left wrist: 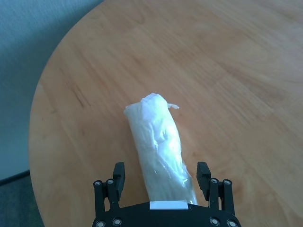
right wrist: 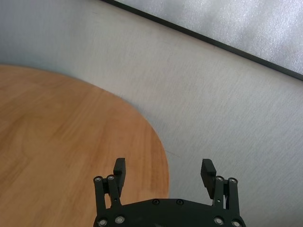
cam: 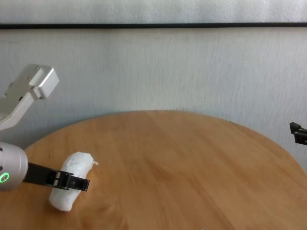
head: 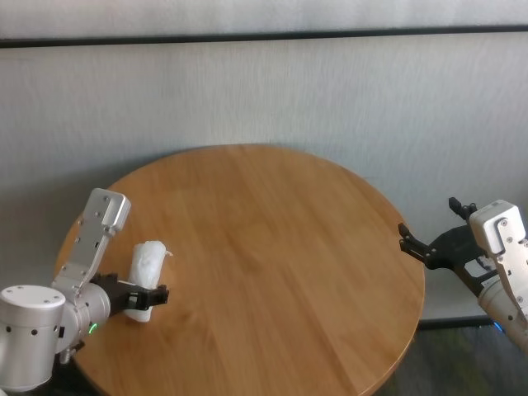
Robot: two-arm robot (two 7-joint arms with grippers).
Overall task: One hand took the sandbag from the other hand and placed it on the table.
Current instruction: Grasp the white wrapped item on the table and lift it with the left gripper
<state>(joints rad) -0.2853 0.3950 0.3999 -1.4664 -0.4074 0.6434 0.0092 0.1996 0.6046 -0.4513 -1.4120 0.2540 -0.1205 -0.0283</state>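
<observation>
A round wooden table [head: 280, 247] fills the middle of the scene, set before a pale grey wall [head: 264, 91] with a thin dark stripe running across it near the top.

On the left side of the table, near its edge, lies the sandbag [head: 147, 268], a white, lumpy, crinkled bag shaped like a small loaf. Its long axis points roughly from near to far, with its knotted tip at the far end. It rests on the wood in the chest view [cam: 71, 180].

The left gripper [head: 147, 298], on a silver wrist with a green ring light, reaches in from the near left. Its black fingers [left wrist: 118, 176] sit on either side of the near end of the sandbag [left wrist: 161, 151]. In the left wrist view the fingers stand spread, with a visible gap between each fingertip and the bag, so the bag looks released rather than squeezed.

The right gripper [head: 429, 246] hangs just beyond the right edge of the table, well apart from the sandbag. Its two black fingers [right wrist: 120, 169] are spread wide with nothing between them, over the table's rim and the grey wall behind.
</observation>
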